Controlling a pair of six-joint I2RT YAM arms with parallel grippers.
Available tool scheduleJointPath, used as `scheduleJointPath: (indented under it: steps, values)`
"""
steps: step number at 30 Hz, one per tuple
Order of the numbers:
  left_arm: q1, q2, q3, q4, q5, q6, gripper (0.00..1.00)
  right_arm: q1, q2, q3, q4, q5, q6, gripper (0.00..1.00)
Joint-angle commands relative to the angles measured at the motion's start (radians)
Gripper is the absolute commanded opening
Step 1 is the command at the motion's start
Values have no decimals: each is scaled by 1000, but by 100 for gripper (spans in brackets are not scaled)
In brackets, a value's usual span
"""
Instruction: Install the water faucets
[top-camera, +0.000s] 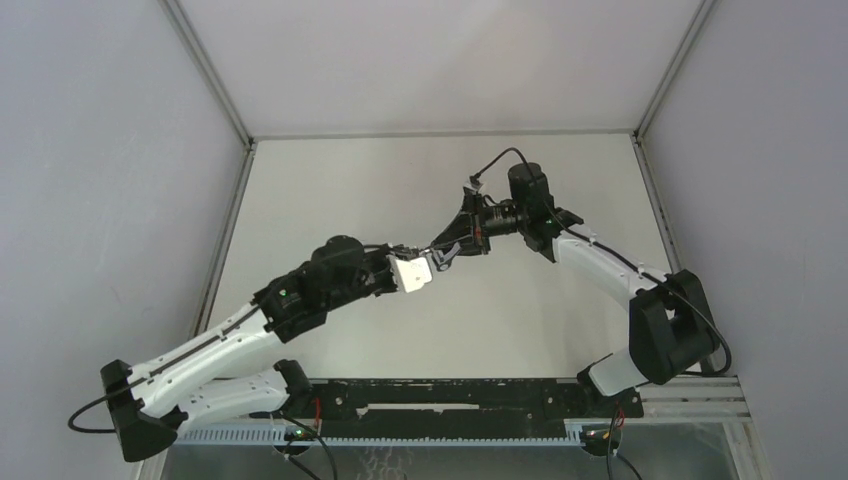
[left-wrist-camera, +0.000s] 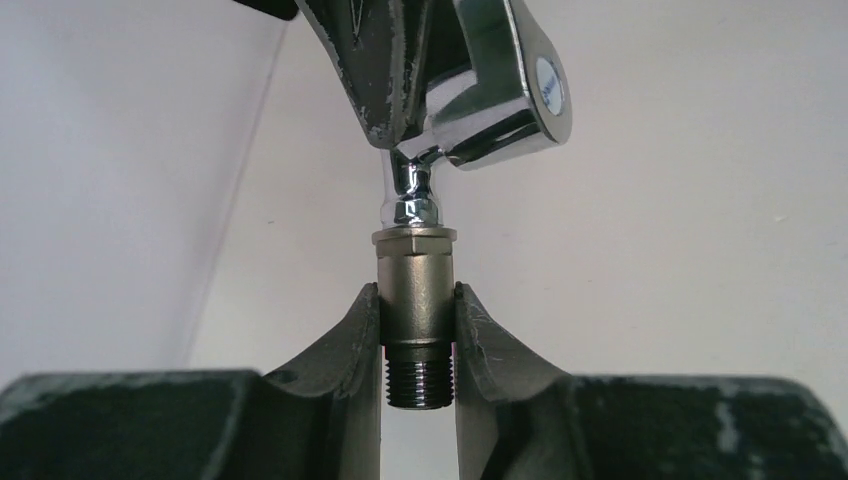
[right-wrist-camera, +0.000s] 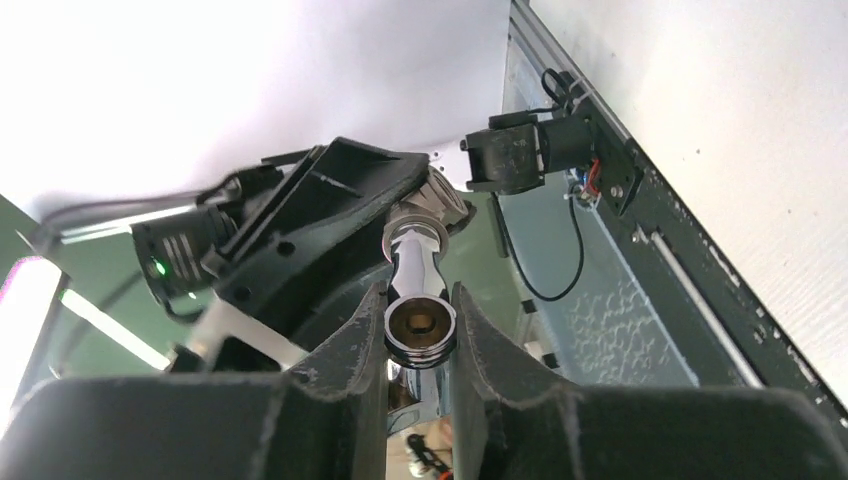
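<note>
In the left wrist view my left gripper is shut on the dull-grey stub, threaded end toward the camera. The chrome tap piece stands on the stub's far end, stem meeting the stub's hex collar, held by the other gripper's finger. In the right wrist view my right gripper is shut on the chrome tap piece, its round open end facing the camera, and the stub is beyond it in the left gripper. In the top view the left gripper and right gripper meet mid-air above the table's middle.
The white table is walled by grey panels left, right and behind. A black rail with wiring runs along the near edge between the arm bases. It also shows in the right wrist view.
</note>
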Motion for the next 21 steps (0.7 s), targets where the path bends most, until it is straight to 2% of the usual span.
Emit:
scheduleJointPath:
  steps: [1, 4, 5, 7, 12, 21]
  values:
    - [-74, 0, -90, 73, -279, 247, 0, -29, -2, -1, 31, -68, 133, 19]
    - [-79, -34, -118, 109, -244, 240, 0, -30, 2, -27, 107, -72, 188, 58]
    - [-78, -45, -121, 115, -236, 235, 0, -30, -1, -29, 115, -68, 192, 68]
    - [-78, -50, -117, 110, -224, 222, 0, -30, -10, -30, 113, -62, 192, 77]
    - [-65, -49, -84, 67, -155, 153, 0, -30, -30, -30, 82, -57, 163, 81]
    - [55, -74, 2, -14, 80, 6, 0, -108, -99, -30, -229, -15, -94, 86]
